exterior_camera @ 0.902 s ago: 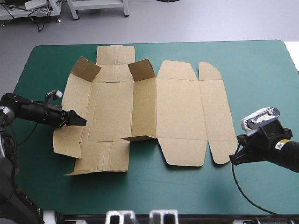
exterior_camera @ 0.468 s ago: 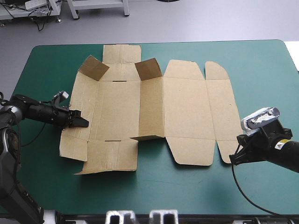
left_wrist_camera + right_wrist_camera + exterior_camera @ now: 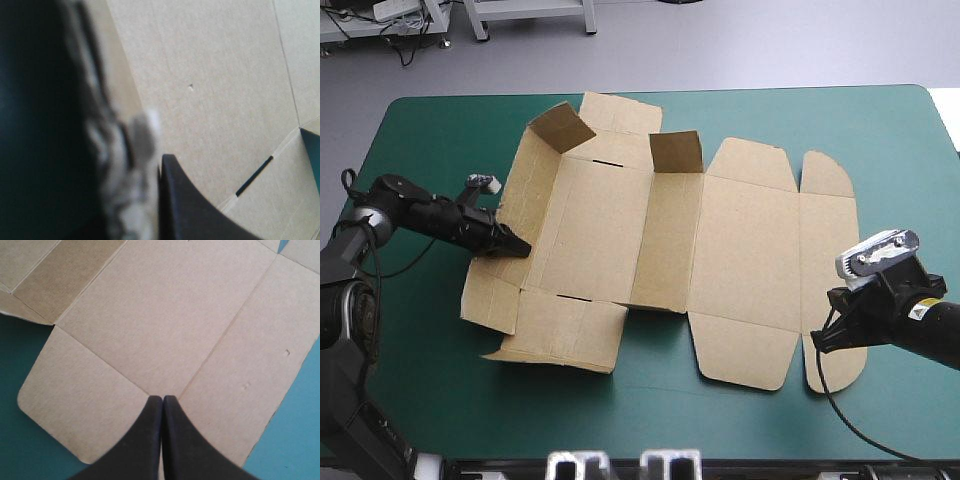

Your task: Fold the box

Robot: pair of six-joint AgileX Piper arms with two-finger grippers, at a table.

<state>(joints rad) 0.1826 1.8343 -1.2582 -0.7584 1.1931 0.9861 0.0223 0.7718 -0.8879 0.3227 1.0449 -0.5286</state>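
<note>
Plainly, left gripper (image 3: 522,247) pinches box (image 3: 610,225) edge.

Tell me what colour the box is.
Brown. The box shows best in the high view.

High camera looks forward and down over the whole teal-green table cover (image 3: 880,130). Left wrist camera sits tight against the flat brown cardboard box (image 3: 210,75); right wrist camera hovers above its near right flaps. All share that board.
</note>
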